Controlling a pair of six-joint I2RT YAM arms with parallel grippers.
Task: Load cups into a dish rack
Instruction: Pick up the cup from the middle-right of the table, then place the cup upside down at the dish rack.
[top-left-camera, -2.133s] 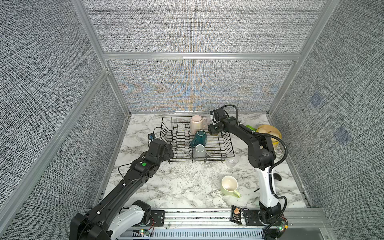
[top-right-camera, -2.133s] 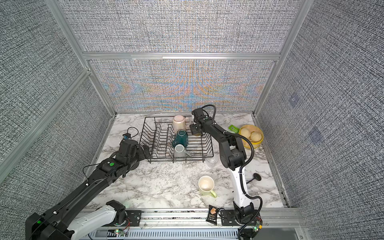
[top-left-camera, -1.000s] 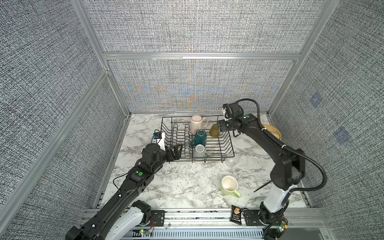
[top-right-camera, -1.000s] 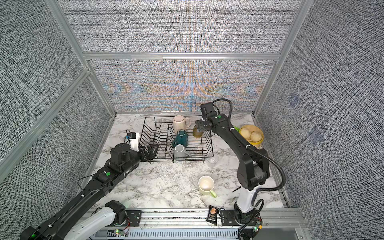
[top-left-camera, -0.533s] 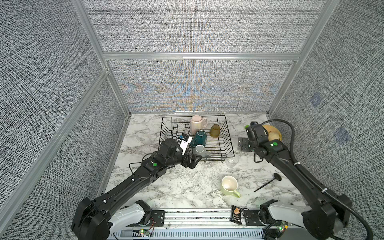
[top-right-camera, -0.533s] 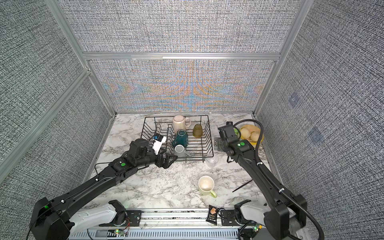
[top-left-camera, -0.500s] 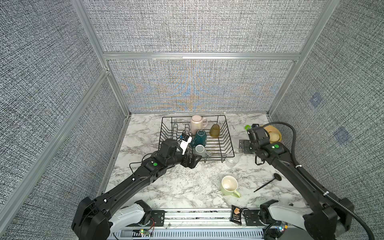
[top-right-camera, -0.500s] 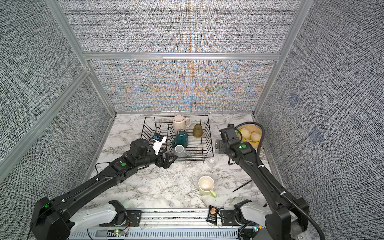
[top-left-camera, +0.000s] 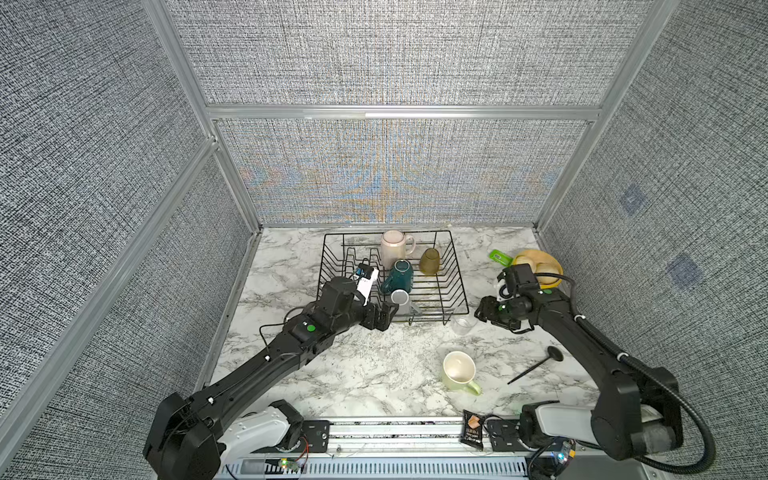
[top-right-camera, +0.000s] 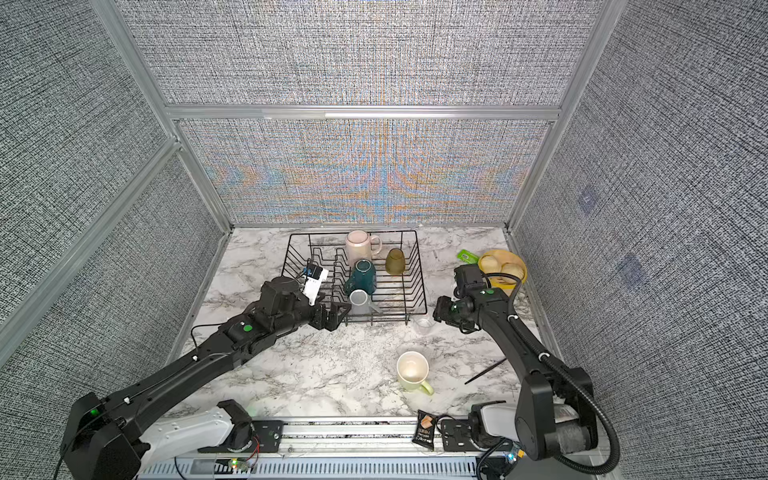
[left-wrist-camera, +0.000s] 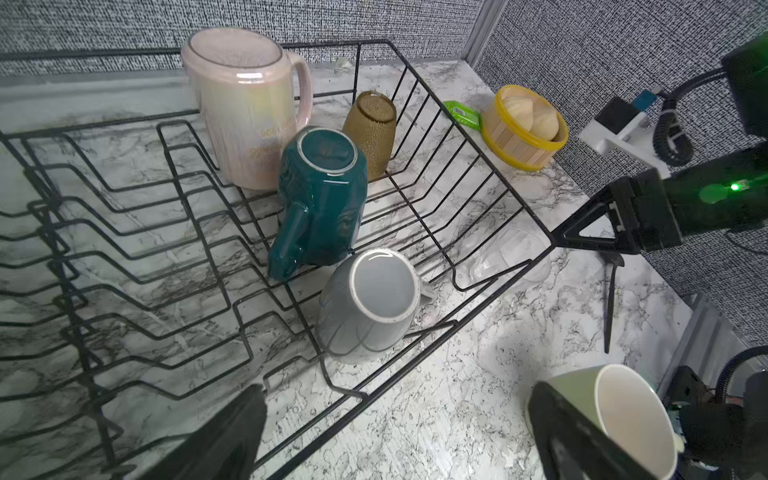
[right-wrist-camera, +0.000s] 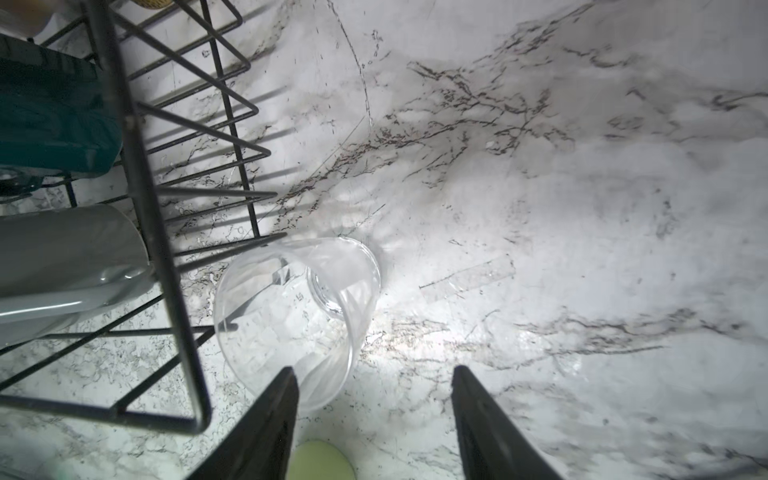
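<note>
The black wire dish rack (top-left-camera: 436, 291) holds the tall pink mug (top-left-camera: 393, 248), the teal mug (top-left-camera: 400, 274) and amber tumbler (top-left-camera: 430, 262) base-up, and the grey mug (top-left-camera: 401, 300) base-up too. The clear glass (top-left-camera: 462, 325) sits just outside its corner. The green mug (top-left-camera: 458, 371) stands upright farther out.

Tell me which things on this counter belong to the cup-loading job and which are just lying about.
Job: dish rack; in it the pink mug, teal mug, amber tumbler, grey mug; outside it, the clear glass and pale green mug.

Lying about: yellow bowl of bread rolls, green packet, black utensil, snack packet on the front rail.
</note>
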